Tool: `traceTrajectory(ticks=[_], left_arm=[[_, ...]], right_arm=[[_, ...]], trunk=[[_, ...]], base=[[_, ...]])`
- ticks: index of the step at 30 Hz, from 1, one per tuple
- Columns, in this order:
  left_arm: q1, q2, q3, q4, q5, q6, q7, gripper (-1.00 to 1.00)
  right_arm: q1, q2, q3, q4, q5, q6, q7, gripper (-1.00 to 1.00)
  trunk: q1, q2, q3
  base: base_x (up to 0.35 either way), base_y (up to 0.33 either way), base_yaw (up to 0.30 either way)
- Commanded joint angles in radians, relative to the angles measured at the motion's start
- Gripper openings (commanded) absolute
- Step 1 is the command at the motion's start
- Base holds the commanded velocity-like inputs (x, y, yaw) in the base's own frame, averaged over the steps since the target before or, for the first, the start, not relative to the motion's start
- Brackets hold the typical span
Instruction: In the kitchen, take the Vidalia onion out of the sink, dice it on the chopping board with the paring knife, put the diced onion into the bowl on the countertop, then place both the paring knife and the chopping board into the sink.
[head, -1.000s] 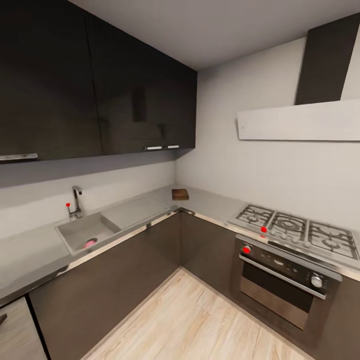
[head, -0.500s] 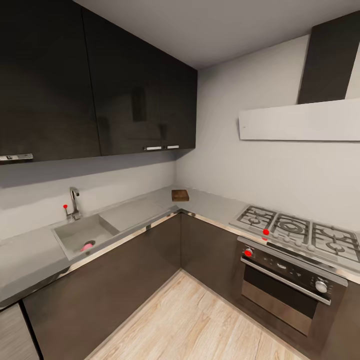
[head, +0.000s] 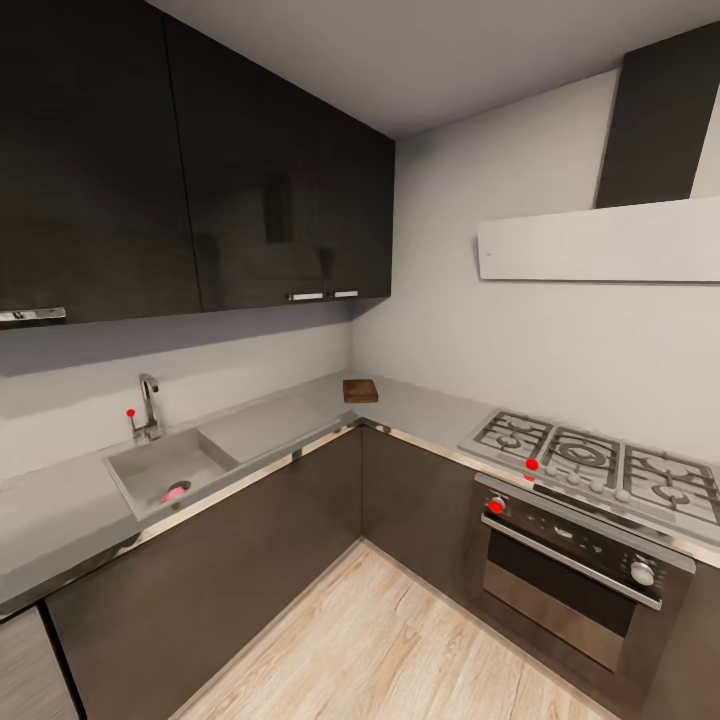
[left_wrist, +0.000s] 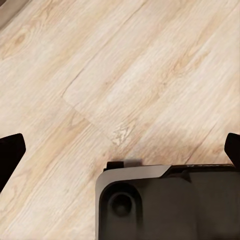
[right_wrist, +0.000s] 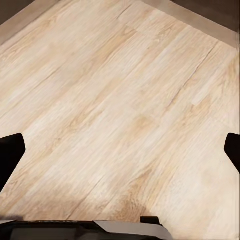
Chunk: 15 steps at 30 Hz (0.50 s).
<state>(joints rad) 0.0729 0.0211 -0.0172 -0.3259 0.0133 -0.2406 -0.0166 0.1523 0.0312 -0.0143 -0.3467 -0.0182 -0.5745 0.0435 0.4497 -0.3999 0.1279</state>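
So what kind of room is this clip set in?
A home kitchen, rendered in simulation: an L-shaped countertop with a sink and tap, a gas hob over a built-in oven, and dark wall cabinets above.

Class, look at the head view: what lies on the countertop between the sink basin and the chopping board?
In the head view, only the flat drainboard lies between the sink and the board.
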Motion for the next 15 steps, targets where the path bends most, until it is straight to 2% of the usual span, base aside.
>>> traceTrajectory(ticks=[1,9,10,11,13,15], left_arm=[[0.001,0.0,-0.001,0.005,0.001,-0.007,-0.001,1.0],[0.001,0.001,0.002,0.05,0.002,-0.052,0.001,1.0],[0.001,0.0,0.002,0.048,0.002,-0.168,0.002,1.0],[0.001,0.0,0.003,0.046,0.003,-0.171,0.002,1.0],[0.001,-0.001,-0.001,0.012,0.003,-0.179,0.0,1.0],[0.001,-0.001,-0.003,-0.02,0.002,-0.181,0.002,1.0]], right_arm=[[0.007,0.0,-0.001,-0.007,0.004,0.005,-0.001,1.0],[0.008,0.005,0.0,-0.052,0.049,0.05,-0.046,1.0],[0.008,0.005,0.0,-1.049,0.176,0.56,-0.166,1.0],[0.008,0.005,0.0,-1.08,0.178,0.585,-0.167,1.0],[0.001,0.005,0.0,-1.223,0.193,0.721,-0.18,1.0],[-0.023,0.006,0.001,-1.254,0.202,0.755,-0.194,1.0]], trunk=[[0.0,0.0,0.0],[0.0,0.0,0.0],[0.0,0.0,0.0],[0.0,0.0,0.0],[0.0,0.0,0.0],[0.0,0.0,0.0]], base=[[0.0,0.0,0.0],[0.0,0.0,0.0],[0.0,0.0,0.0],[0.0,0.0,0.0],[0.0,0.0,0.0],[0.0,0.0,0.0]])
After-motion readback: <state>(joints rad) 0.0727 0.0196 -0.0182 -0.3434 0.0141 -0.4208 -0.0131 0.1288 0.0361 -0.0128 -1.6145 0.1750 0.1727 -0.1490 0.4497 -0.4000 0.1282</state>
